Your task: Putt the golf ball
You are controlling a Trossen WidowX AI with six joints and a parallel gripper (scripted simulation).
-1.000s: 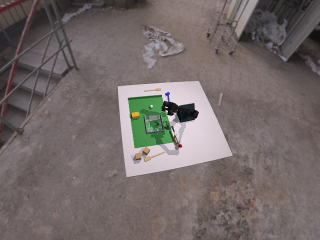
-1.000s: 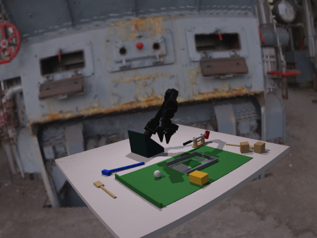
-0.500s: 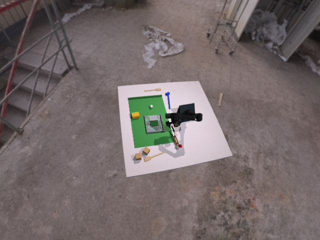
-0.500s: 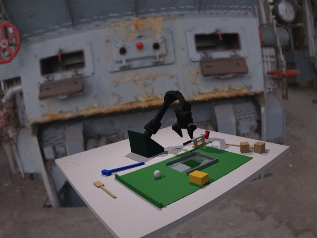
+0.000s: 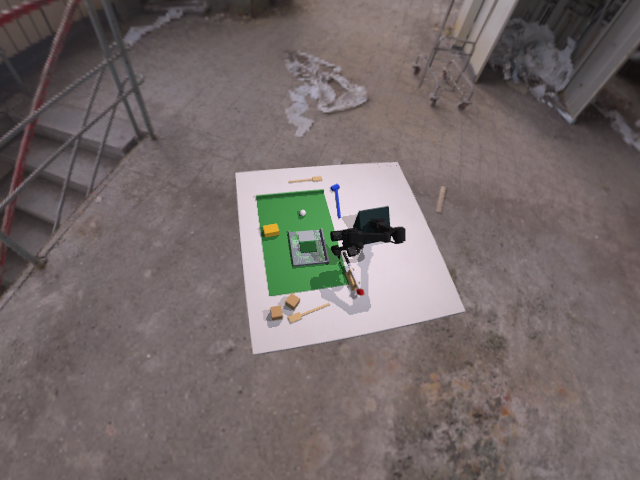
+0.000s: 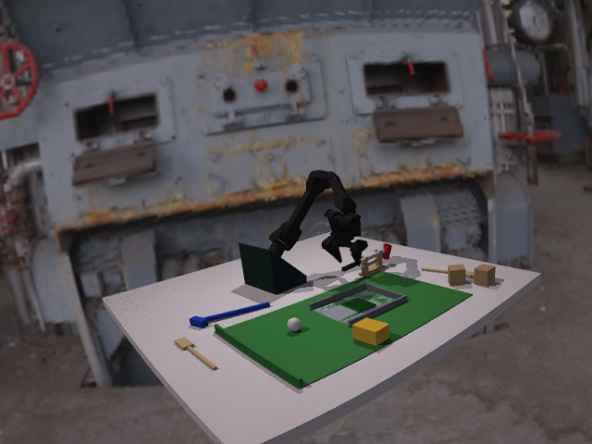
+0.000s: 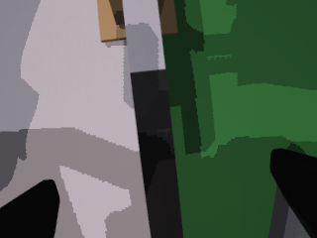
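- bench (image 6: 157, 305): plain white top
- mat (image 6: 420, 305): flat green, darker along its edge
- golf ball (image 6: 293, 324): white
- raised green (image 6: 358, 304): grey frame, a dark green square inside, mottled pale green and grey around it
- putter (image 6: 370, 260): red head, black grip, resting on a tan wooden stand (image 6: 371, 265)
- second putter (image 6: 229, 314): blue all over
- block on the mat (image 6: 371, 331): yellow
- two cubes (image 6: 471, 275): tan
- small mallets (image 6: 194, 351): tan wood
- arm (image 6: 315, 201) and pincer (image 6: 345, 252): black
- base (image 6: 267, 272): dark teal
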